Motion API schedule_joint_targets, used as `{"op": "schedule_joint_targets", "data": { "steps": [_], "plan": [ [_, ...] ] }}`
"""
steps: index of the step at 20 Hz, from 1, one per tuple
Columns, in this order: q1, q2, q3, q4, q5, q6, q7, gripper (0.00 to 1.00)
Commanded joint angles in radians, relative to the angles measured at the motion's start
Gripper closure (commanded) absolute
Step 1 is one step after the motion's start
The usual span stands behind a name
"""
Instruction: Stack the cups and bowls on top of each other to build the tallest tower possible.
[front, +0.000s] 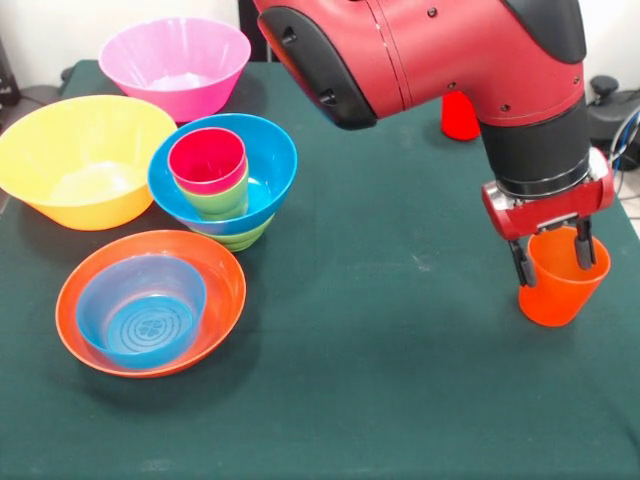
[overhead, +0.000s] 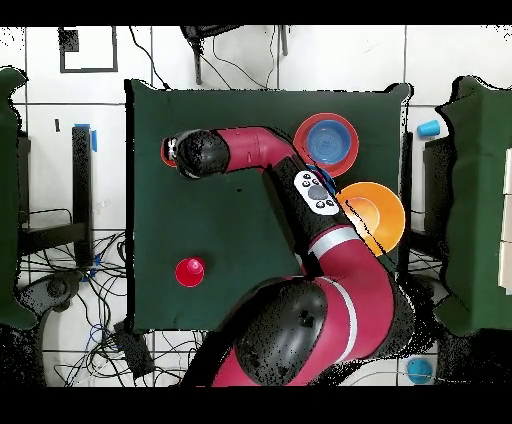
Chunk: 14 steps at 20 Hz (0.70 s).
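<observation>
the orange cup (front: 558, 285) stands upright, mouth up, its long axis vertical, on the green table (front: 400, 380) at the right of the front view. the gripper (front: 551, 258) is closed on it, one finger (front: 520, 265) outside the left wall and the other at the rim on the right; whether the cup's base touches the cloth or hangs just above it cannot be told. in the overhead view the arm (overhead: 260, 150) covers nearly all of this cup, and only a sliver of orange shows at the wrist end.

the front view alone shows the tower (front: 222, 178): a small green bowl at the bottom, the wide blue bowl (front: 270, 160) sitting in it, a light green cup (front: 220, 200) upright in that bowl and a magenta cup (front: 207, 160) nested mouth up in the green one. from above the arm hides all of it.

just in front of the tower the shallow orange-red bowl (front: 220, 290) holds the small clear blue bowl (front: 140, 310), ringed bottom visible; the overhead view shows the pair too (overhead: 326, 142). the big yellow bowl (front: 85, 160) and the big pink bowl (front: 175, 65) stand empty at the left, behind and beside the tower. the pink bowl is hidden from above.

the red cup (overhead: 190, 271) stands mouth up, apart from the rest; the front view catches only part of it behind the arm.
</observation>
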Motion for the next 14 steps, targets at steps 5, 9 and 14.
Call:
{"op": "schedule_joint_targets", "data": {
  "steps": [5,9,14],
  "plan": [
    [0.042,0.001,-0.055,-0.032,-0.064,0.178,-0.160,0.00],
    [0.053,-0.010,-0.073,-0.039,-0.079,0.199,-0.157,0.00],
    [0.069,0.018,-0.091,-0.078,-0.093,0.256,-0.171,0.00]
  ]
}}
